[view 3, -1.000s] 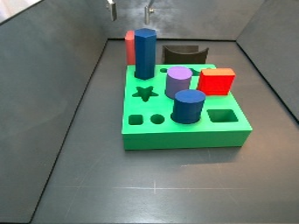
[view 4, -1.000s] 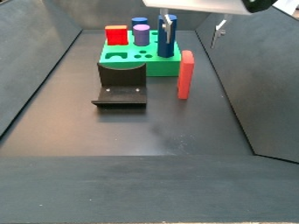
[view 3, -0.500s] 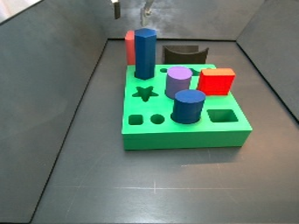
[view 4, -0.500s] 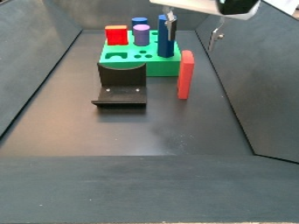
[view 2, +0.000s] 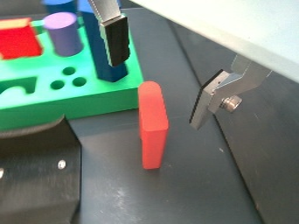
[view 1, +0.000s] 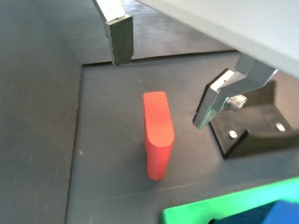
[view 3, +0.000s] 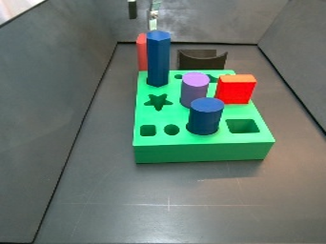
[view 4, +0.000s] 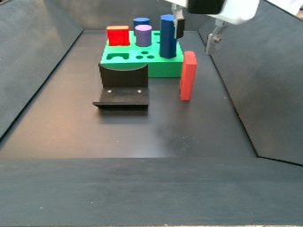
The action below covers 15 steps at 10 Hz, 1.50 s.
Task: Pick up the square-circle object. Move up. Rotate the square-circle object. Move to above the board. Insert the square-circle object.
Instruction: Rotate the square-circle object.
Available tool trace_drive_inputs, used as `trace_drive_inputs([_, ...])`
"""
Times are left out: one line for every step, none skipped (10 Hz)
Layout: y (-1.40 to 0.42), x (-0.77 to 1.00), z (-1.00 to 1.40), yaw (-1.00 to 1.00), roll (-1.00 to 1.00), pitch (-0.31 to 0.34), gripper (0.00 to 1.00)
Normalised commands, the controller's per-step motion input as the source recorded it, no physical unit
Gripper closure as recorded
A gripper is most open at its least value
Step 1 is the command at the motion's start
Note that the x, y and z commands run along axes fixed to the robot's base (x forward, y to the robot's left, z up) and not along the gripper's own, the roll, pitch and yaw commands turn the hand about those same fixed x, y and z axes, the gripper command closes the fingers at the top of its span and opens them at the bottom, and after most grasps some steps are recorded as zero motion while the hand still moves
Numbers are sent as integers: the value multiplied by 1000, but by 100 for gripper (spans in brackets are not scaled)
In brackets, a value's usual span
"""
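One green board (view 3: 204,133), one salmon slab (view 4: 187,75), one blue cylinder, one blue hexagonal prism, one purple cylinder (view 3: 193,90), one red cube (view 3: 237,89), one dark fixture (view 4: 122,90), one gripper (view 4: 196,29) above the slab.

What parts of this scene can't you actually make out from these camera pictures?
- The square-circle object: in a side view the tall blue peg hides all but a red sliver.
- Its notched end: not visible in either wrist view.
- The gripper: cut off by the frame's upper edge in both side views; only the open fingers show in the wrist views.
- The board: only a corner shows in a wrist view.
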Motion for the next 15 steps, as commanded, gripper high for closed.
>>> trace_drive_inputs([25,16,-5,-1000,11,14,0])
trace_drive_inputs([25,16,-5,-1000,13,17,0])
trace_drive_inputs([25,16,-6,-1000,14,19,0])
trace_drive_inputs([25,16,-5,-1000,16,21,0])
trace_drive_inputs([24,16,-6,-1000,20,26,0])
trace_drive_inputs([24,16,-6,-1000,25,35,0])
trace_drive_inputs([24,16,-6,-737,24,35,0])
trace_drive_inputs([24,16,-5,-498,24,35,0])
trace_drive_inputs([24,16,-5,-326,24,35,0])
trace_drive_inputs([0,0,-1000,-182,24,35,0])
trace_drive_inputs([2,14,-1000,-115,27,19,0])
trace_drive_inputs([7,28,-1000,-80,35,-5,0])
trace_drive_inputs([13,28,-1000,-62,41,-12,0])
trace_drive_inputs([20,27,-886,-41,43,-20,0])
trace_drive_inputs([22,27,-736,-29,45,-23,0])
